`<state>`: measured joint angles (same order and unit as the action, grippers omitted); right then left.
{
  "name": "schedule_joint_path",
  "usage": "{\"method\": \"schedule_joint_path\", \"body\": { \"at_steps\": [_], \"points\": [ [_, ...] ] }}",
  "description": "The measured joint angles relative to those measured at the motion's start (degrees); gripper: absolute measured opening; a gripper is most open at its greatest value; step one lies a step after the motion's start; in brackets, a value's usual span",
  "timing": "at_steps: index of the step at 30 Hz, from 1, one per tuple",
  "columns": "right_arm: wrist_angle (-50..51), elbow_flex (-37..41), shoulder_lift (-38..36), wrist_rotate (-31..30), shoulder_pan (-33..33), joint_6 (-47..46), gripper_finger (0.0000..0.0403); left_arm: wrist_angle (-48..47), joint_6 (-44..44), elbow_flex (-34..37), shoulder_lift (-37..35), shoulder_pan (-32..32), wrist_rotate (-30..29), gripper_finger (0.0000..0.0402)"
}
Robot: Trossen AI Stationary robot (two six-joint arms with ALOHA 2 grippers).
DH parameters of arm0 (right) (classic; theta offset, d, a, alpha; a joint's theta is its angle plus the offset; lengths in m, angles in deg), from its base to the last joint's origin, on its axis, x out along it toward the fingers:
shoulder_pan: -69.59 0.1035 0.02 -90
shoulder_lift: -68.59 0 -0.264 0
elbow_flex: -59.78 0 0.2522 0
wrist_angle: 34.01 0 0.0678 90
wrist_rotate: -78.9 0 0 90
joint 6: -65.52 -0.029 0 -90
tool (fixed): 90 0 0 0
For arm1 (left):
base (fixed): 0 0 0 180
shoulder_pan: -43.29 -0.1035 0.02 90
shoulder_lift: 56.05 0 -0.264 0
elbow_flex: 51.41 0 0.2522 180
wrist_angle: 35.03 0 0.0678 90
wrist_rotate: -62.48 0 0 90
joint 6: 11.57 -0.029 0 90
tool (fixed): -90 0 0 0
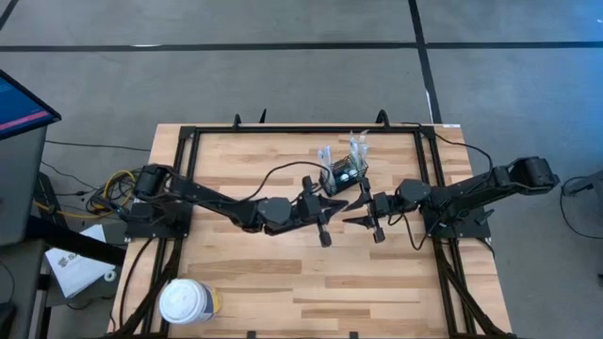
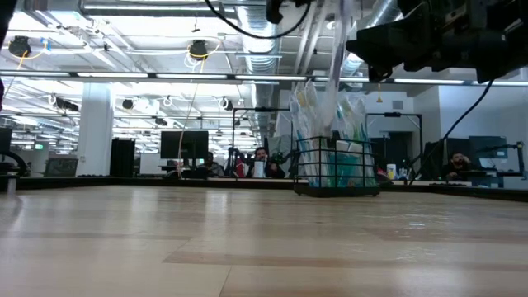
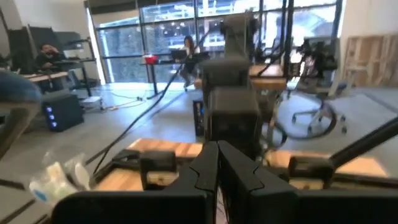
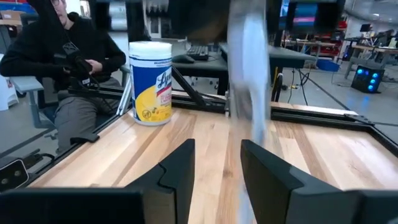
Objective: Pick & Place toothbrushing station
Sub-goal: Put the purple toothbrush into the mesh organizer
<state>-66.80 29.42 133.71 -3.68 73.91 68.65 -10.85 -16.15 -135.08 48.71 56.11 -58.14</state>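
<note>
The black wire-mesh caddy (image 1: pixel 341 174) (image 2: pixel 337 165) stands on its base on the wooden table, right of centre, with packaged toothbrushes (image 1: pixel 358 146) (image 2: pixel 318 107) sticking up out of it. My right gripper (image 1: pixel 350 212) (image 4: pixel 217 162) hovers just on the near side of it, pointing level toward the table's left, with a pale, blurred toothbrush package (image 4: pixel 249 87) (image 2: pixel 337 41) upright between its fingers. My left gripper (image 1: pixel 339 201) (image 3: pixel 217 168) is shut and holds the same package. It points level at the right gripper from the left, close to the caddy. My right gripper has the pale toothbrush package between its two fingers, which come in level from the table's right. The strip (image 4: pixel 247 155) lies against one finger; blur hides whether the other finger meets it. It stands upright across the fingers, clear of the table.
A large white-lidded yellow tub (image 1: pixel 187 301) (image 4: pixel 151 81) stands at the table's near left corner. A black frame rail (image 1: pixel 301 129) runs round the table. A seated person (image 4: pixel 56 74) is beyond the table's near edge. Bare wood lies left of and in front of the caddy.
</note>
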Motion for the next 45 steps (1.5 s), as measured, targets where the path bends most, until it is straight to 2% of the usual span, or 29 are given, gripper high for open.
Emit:
{"method": "schedule_joint_path", "body": {
  "at_steps": [12, 26, 31, 35, 41, 45],
  "points": [
    [-0.4, 0.0, 0.0, 0.0, -0.6, -0.2, 0.0120, -2.7, 2.4, 0.0, -0.8, 0.4, -0.2, 0.0000],
    [-2.0, 0.0, 0.0, -0.1, -0.4, -0.1, 0.0120, -1.4, 6.2, 0.0, 0.0, -0.3, 1.6, 0.0000],
    [-2.4, 0.0, 0.0, -0.2, -0.4, -0.1, 0.0120, 3.8, 6.2, -0.2, 2.6, -0.4, 2.2, 0.0000],
    [-2.0, 0.0, 0.0, -0.2, -0.3, -0.1, 0.0118, 3.6, 3.9, -0.6, 4.0, -0.8, 2.5, 0.0000],
    [-1.6, 0.0, 0.0, -0.5, -0.3, -0.1, 0.0089, 4.4, 3.3, -0.8, 3.1, -0.5, 2.5, 0.0000],
    [-2.2, 0.0, 0.0, -1.7, -0.3, 0.2, 0.0026, 4.2, 3.3, -0.8, 3.0, -0.6, 2.5, 0.0000]
  ]
}}
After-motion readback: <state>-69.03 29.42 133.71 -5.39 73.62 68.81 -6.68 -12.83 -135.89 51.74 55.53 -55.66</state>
